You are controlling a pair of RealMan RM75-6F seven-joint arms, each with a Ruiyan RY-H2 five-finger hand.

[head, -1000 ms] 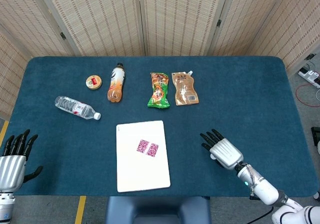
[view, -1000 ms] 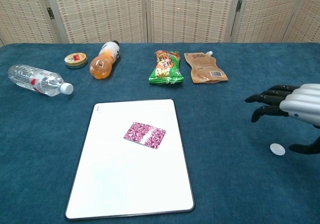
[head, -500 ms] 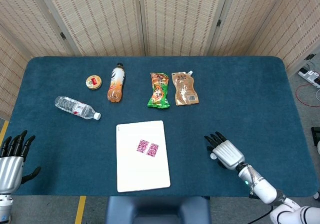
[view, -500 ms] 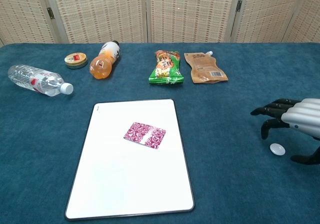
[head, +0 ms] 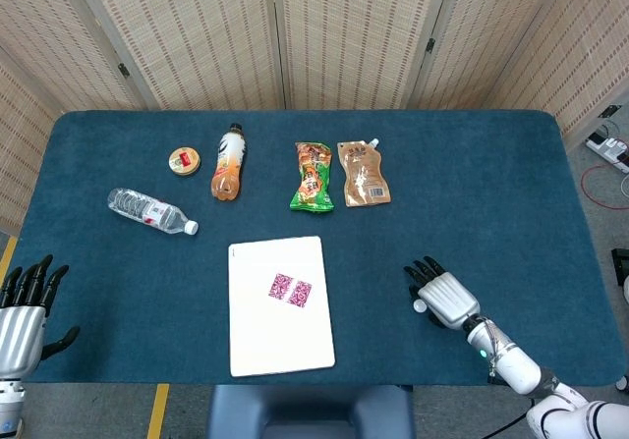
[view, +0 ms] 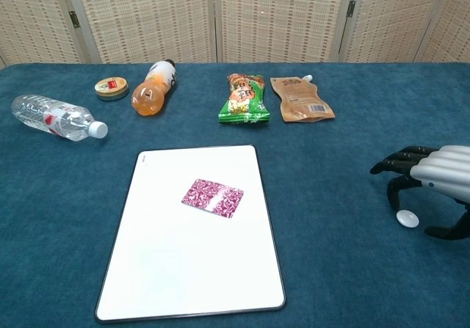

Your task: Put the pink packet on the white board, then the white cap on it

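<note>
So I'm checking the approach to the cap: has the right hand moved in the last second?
Yes. The right hand has dropped toward the white cap on the table, fingers now just above it.

The table (view: 345, 269) was covered in matt, napped blue cloth. The white board (view: 176, 262) looked smooth and faintly glossy, the pink packet (view: 212, 197) flat and smooth. The right hand (view: 433, 174) showed brushed silver metal with black plastic fingers (view: 396, 168).
</note>
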